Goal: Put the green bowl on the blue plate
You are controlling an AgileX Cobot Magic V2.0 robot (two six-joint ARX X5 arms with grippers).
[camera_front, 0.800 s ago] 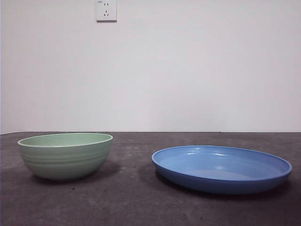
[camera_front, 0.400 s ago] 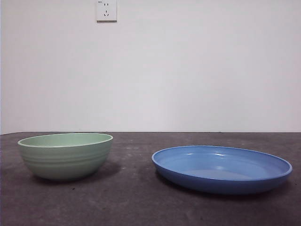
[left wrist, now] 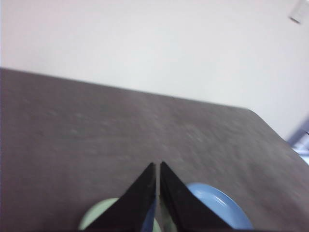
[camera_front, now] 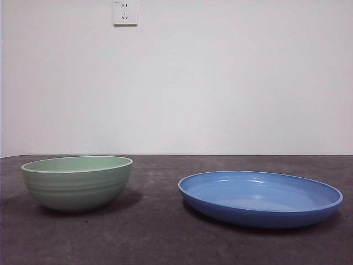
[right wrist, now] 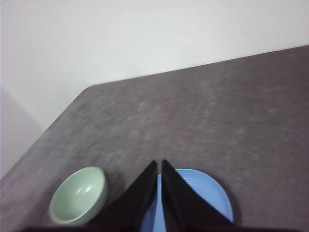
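Both grippers hang high above the table, out of the front view altogether. From its own wrist camera, the left gripper (left wrist: 158, 166) has its black jaws pressed nearly together with only a sliver between them, holding nothing; the right gripper (right wrist: 159, 164) looks the same, closed and empty.

Down on the dark, slightly gritty table (camera_front: 160, 232), the green bowl (camera_front: 77, 183) sits upright and apart from the blue plate (camera_front: 260, 198), a clear strip of bare tabletop between them. Nothing has been picked up yet, so I'd say the step in hand is the reach for the bowl.

To do it well, I'd want the jaws opened wide before descending, then brought down over one spot on the bowl's rim, one jaw inside and one outside, since the body looks too broad to span. It is glossy, rounded and faintly ridged on the outer wall, so a firm pinch matters or it may slip or tip.

Wide, shallow and smooth, the plate has a low raised rim; the bowl should be lifted clear of that rim and set down near the centre.
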